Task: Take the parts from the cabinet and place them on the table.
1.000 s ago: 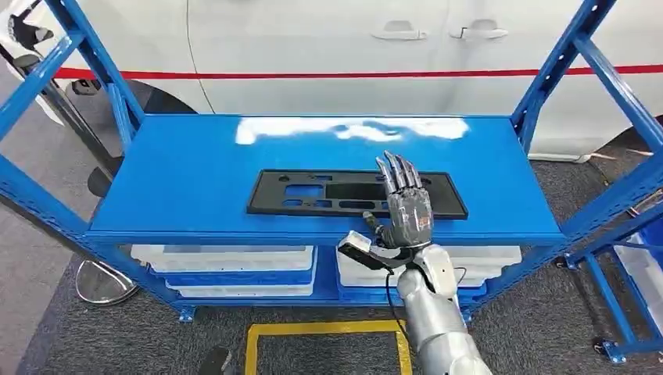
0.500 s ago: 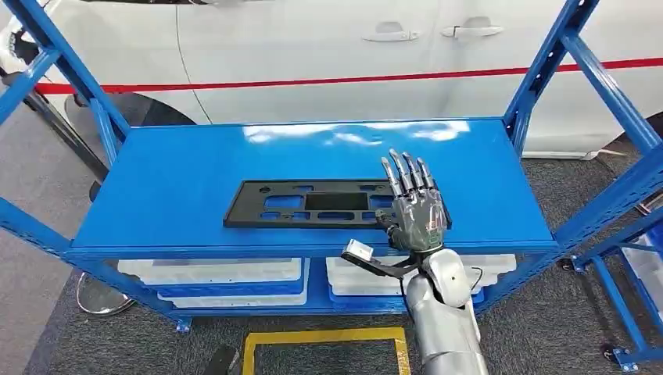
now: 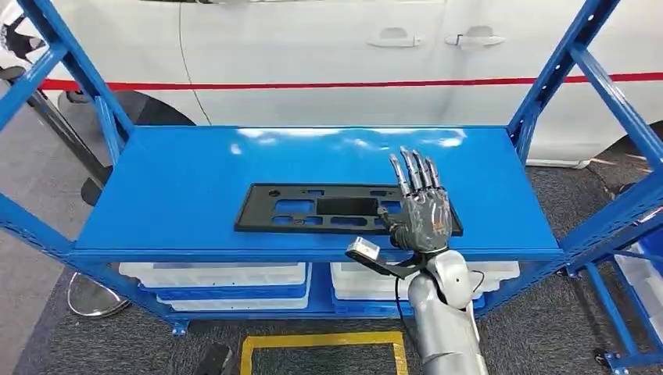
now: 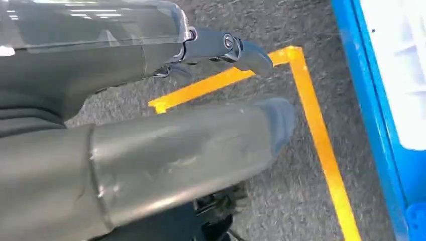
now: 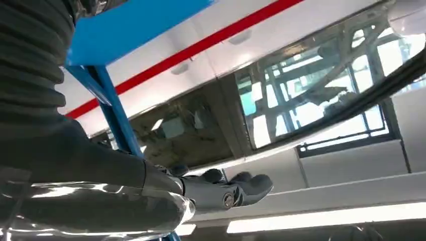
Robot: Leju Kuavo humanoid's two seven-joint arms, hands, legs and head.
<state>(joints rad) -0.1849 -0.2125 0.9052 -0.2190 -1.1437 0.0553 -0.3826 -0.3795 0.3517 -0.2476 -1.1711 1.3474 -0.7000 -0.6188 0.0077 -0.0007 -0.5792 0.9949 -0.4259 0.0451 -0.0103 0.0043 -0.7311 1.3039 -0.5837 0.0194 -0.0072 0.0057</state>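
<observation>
A flat black plastic panel (image 3: 328,208) with several cut-out slots lies on the blue shelf (image 3: 188,180) of the metal rack. My right hand (image 3: 422,209) is raised over the panel's right end, back toward the camera, fingers straight up and spread, holding nothing. The panel's right end is partly hidden behind the hand. In the right wrist view the right hand (image 5: 223,191) shows dark fingers against a car window. In the left wrist view my left hand (image 4: 221,47) hangs over the grey carpet with nothing in it; its fingers are mostly hidden.
Blue uprights (image 3: 559,66) frame the rack on both sides. White bins (image 3: 219,275) sit on the lower shelf. A white car with a red stripe (image 3: 313,47) stands behind. A yellow floor marking (image 3: 320,341) lies on the carpet in front.
The camera has shifted slightly between frames. My right hand has stayed raised over the panel's right end with its fingers spread, and the panel still lies flat.
</observation>
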